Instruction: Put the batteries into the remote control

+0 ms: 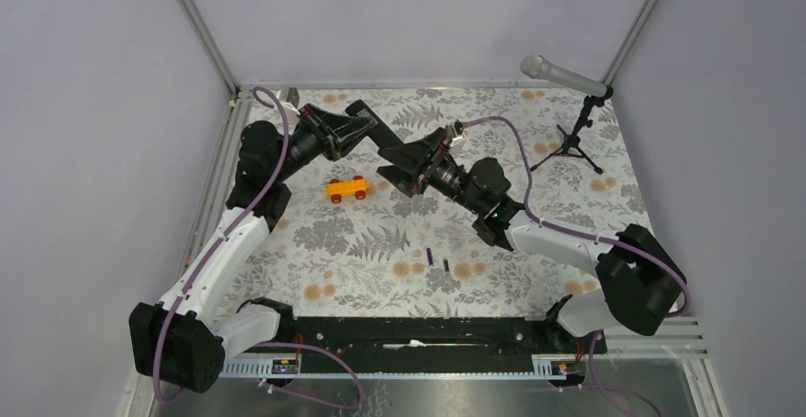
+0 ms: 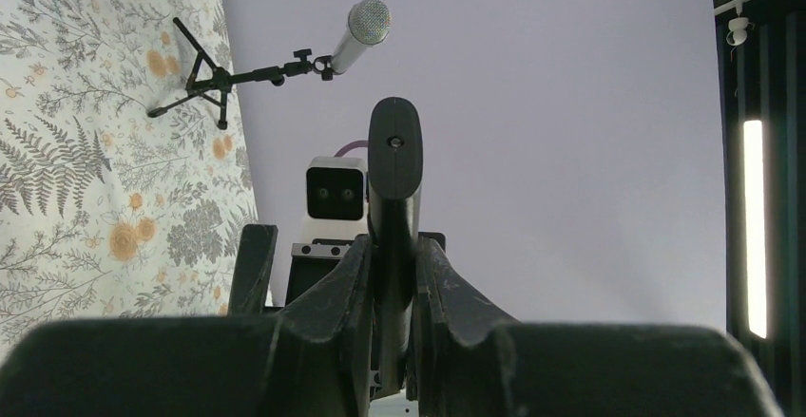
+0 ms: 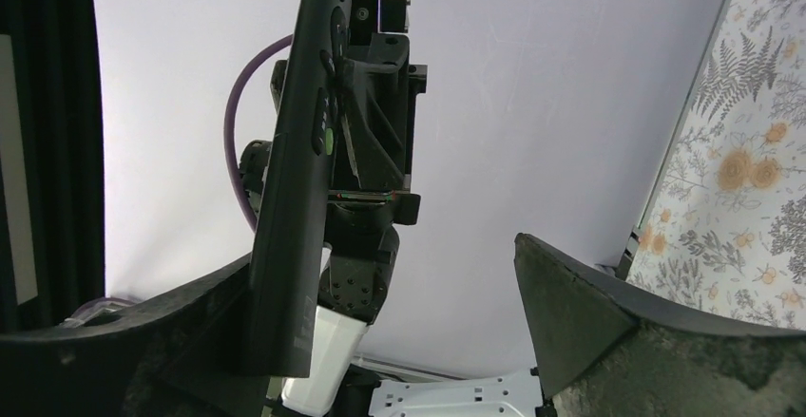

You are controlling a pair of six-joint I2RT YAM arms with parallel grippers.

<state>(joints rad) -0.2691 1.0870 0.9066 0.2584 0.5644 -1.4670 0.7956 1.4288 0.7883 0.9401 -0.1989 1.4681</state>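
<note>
My left gripper point(image 1: 356, 124) is shut on the black remote control point(image 1: 385, 140) and holds it in the air above the back of the table. In the left wrist view the remote point(image 2: 394, 180) stands edge-on between the closed fingers point(image 2: 447, 289). My right gripper point(image 1: 401, 165) is open at the remote's free end. In the right wrist view the remote point(image 3: 299, 170) lies against the left finger point(image 3: 171, 331), with the right finger point(image 3: 589, 312) well apart from it. The two batteries lie on the cloth near the middle, one purplish-blue point(image 1: 430, 256) and one darker point(image 1: 446, 265).
An orange toy car point(image 1: 347, 189) sits on the floral cloth point(image 1: 380, 246) below the left gripper. A microphone on a small tripod point(image 1: 570, 142) stands at the back right. Grey walls enclose the table on three sides.
</note>
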